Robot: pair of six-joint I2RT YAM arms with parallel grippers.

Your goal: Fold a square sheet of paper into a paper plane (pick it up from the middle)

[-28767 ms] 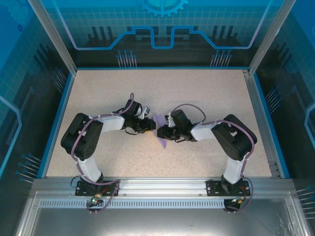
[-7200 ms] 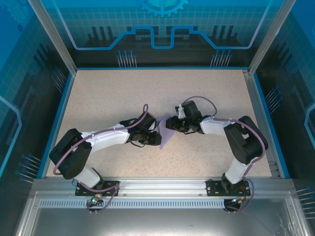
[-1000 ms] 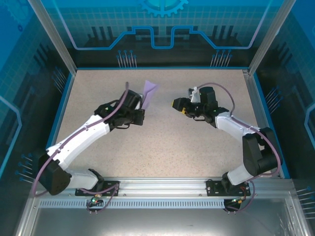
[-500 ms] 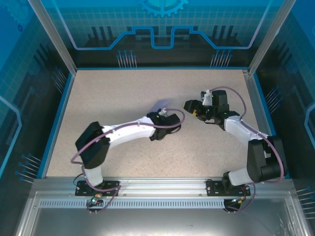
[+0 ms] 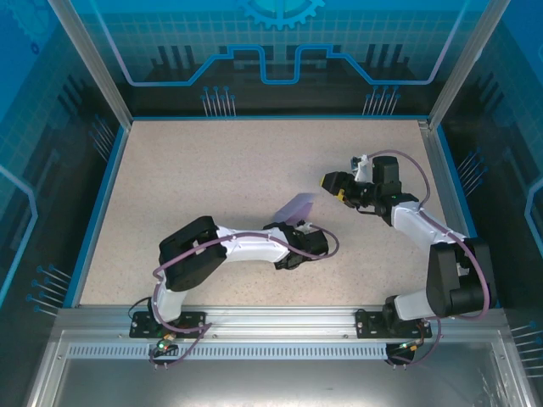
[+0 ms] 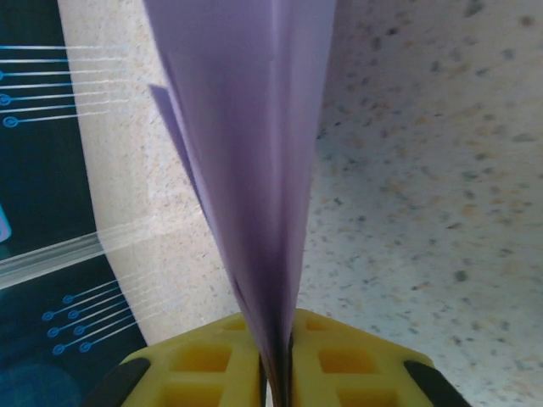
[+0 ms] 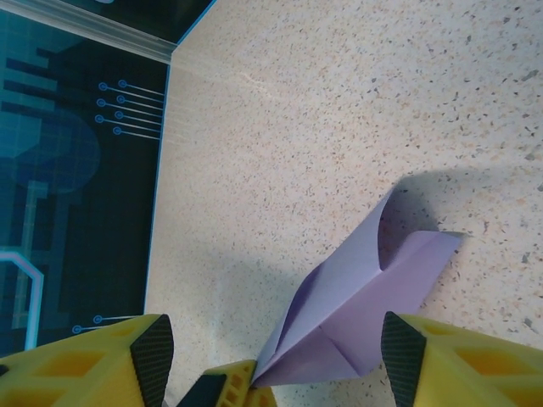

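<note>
The square sheet of paper is folded into a lavender paper plane, a dart shape with a central crease. My left gripper is shut on its lower edge and holds it just above the table, right of centre. In the left wrist view the plane rises from between the yellow fingers, which stand pressed together on it. My right gripper is open, a short way to the plane's right and farther back. Its wrist view looks down on the plane between the spread fingertips, without touching it.
The speckled beige table is ringed by a blue rim and glass walls. The left arm lies bent low across the near middle of the table. The right arm runs along the right side.
My left arm has swung from the back left toward the near right, carrying the plane. My right gripper has drawn a little to the right and stayed open.
</note>
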